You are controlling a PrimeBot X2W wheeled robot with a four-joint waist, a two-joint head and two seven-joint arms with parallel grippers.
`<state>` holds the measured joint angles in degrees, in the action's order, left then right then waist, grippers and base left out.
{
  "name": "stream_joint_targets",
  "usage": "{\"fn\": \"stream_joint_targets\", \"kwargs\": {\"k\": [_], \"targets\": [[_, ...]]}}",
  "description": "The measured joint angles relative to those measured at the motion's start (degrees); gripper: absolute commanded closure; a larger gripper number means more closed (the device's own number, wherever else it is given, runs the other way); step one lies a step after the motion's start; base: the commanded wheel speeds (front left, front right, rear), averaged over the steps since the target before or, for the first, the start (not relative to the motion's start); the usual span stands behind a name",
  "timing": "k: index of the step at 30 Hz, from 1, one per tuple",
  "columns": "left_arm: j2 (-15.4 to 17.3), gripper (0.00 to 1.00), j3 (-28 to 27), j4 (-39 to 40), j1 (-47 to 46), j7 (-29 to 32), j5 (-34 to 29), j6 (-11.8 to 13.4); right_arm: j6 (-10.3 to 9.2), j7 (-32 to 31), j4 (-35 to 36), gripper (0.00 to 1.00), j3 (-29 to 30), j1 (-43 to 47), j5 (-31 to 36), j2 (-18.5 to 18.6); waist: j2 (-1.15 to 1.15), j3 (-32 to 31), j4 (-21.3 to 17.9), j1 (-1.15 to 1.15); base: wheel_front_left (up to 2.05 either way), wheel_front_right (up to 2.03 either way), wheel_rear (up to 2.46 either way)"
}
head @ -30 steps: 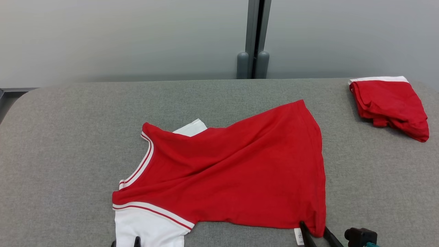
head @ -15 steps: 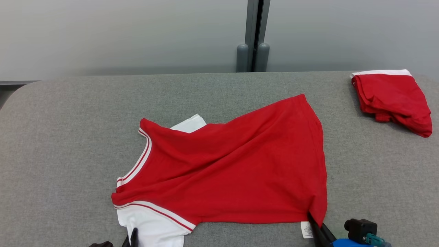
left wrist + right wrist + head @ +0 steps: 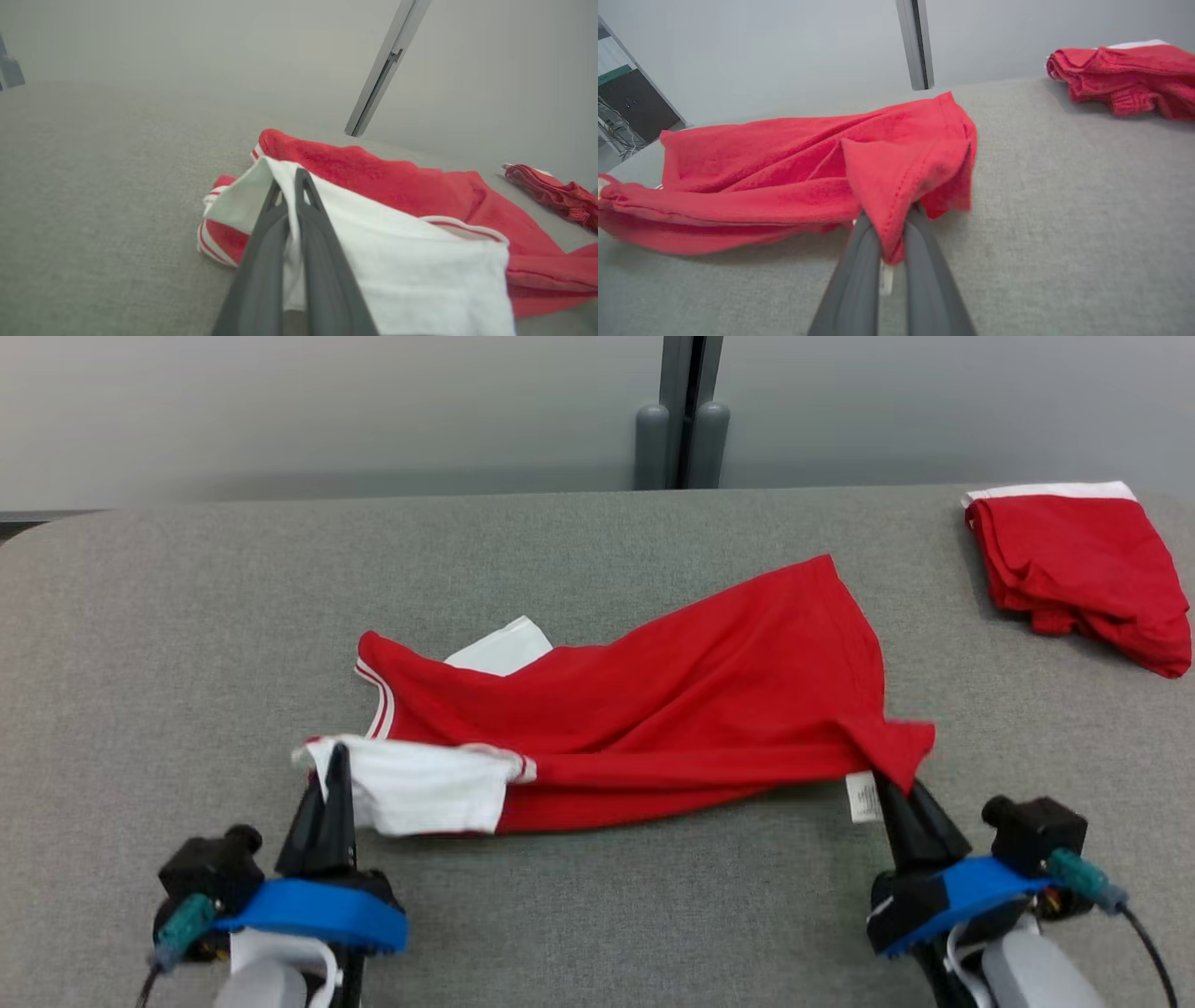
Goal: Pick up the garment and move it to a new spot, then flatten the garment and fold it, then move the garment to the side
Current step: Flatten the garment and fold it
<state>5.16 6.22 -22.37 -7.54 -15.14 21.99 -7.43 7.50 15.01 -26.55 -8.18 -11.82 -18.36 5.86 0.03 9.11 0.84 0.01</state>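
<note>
Grey, felt-like cloth covers the worktop, with a pale wall and a metal post behind it.

The left claw is pinched closed on the outer edge of the white sleeve. In the left wrist view, white cloth passes between the two dark fingers. The right claw is closed the same way on the red hem corner, and in the right wrist view that corner drapes over and between its fingers.

Gripping the two near corners, well apart from each other, looks like the way to raise the garment by one long edge, so it hangs open and does not bunch when carried to a new spot. I judge the pick-up to be under way, with flattening and folding not yet begun.

The garment is a red top with a white sleeve and red-and-white striped trim at the neck. It lies across the middle of the worktop. Its near edge is drawn up into a ridge between the claws and its far part rests on the cloth, creased in long diagonal folds. A second white sleeve peeks out behind the shoulder. A small white label hangs beside the right claw.

Well apart, at the far right, sits a folded red piece with a white edge.
</note>
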Motion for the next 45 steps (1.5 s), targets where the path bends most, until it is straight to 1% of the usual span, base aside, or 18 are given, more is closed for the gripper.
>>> {"fn": "stream_joint_targets", "kwargs": {"k": [2,4,8,12,15,20,25,29,33,38,40,43,45], "targets": [[0.94,1.0,0.4,1.72,-3.83,0.0,0.78,0.0,0.0,0.01,1.31,1.0,-0.57,-3.86,0.18,1.47,0.0,1.1,-0.27,0.0,0.0,0.0,0.0],[2.59,1.0,1.56,2.23,-8.64,0.01,1.3,0.0,-0.01,0.01,1.63,1.0,-1.49,-8.83,0.43,2.89,0.0,2.45,-0.63,0.0,0.0,0.0,0.0],[5.92,1.0,4.44,1.46,-21.18,1.58,3.01,0.0,-0.01,-1.65,-0.09,1.0,-4.44,-21.29,1.18,5.22,0.0,5.9,-1.52,0.0,0.0,0.0,0.0],[8.93,1.0,6.11,-1.74,-35.17,3.2,4.32,0.0,-0.01,-3.68,-3.45,1.0,-6.39,-35.0,0.7,6.22,0.0,10.09,-2.24,0.0,0.0,0.0,0.0],[9.47,1.0,6.56,-5.26,-45.81,3.44,5.82,0.0,-0.01,-4.45,-7.44,1.0,-7.13,-44.58,-0.83,6.49,0.01,13.05,-2.26,0.01,0.0,0.0,0.0],[10.62,1.0,9.31,-11.48,-61.42,3.34,7.03,0.0,-0.01,-5.5,-14.61,1.0,-6.44,-59.45,-3.58,7.01,0.0,17.37,-2.1,0.01,0.0,0.0,0.0],[10.83,1.0,12.58,-16.64,-74.03,2.64,8.35,0.0,-0.01,-5.55,-20.64,1.0,-6.37,-70.5,-4.92,7.03,0.0,19.7,-1.81,0.01,0.0,0.0,0.0],[10.78,1.0,15.96,-19.42,-82.23,1.85,9.24,0.0,-0.01,-4.83,-24.73,1.0,-6.28,-77.36,-5.83,7.3,-0.02,20.39,-1.83,-0.01,0.0,0.0,0.0],[10.79,1.0,18.74,-21.89,-86.53,1.13,10.82,0.0,-0.01,-3.61,-27.76,1.0,-7.16,-81.29,-7.13,7.43,-0.03,20.83,-1.73,-0.02,0.0,0.0,0.0],[11.5,1.0,21.0,-22.93,-86.38,0.35,13.68,0.0,-0.01,-2.23,-30.32,1.0,-9.88,-80.76,-9.49,6.98,-0.03,21.07,-1.71,-0.01,0.0,0.0,0.0],[12.0,1.0,22.32,-22.91,-84.13,0.27,14.58,0.0,-0.01,-1.67,-30.87,1.0,-11.48,-78.54,-10.06,6.97,-0.04,20.92,-1.58,-0.02,0.0,0.0,0.0],[12.37,1.0,23.57,-21.85,-78.36,0.16,15.88,0.0,-0.01,-0.66,-30.6,1.0,-13.89,-73.79,-11.04,7.06,-0.03,20.49,-1.27,-0.01,0.0,0.0,0.0],[12.89,1.0,22.6,-20.34,-73.62,0.16,16.24,0.0,-0.01,-0.32,-29.6,1.0,-15.19,-69.97,-12.2,7.05,-0.03,20.0,-1.18,-0.01,0.0,0.0,0.0]]}}
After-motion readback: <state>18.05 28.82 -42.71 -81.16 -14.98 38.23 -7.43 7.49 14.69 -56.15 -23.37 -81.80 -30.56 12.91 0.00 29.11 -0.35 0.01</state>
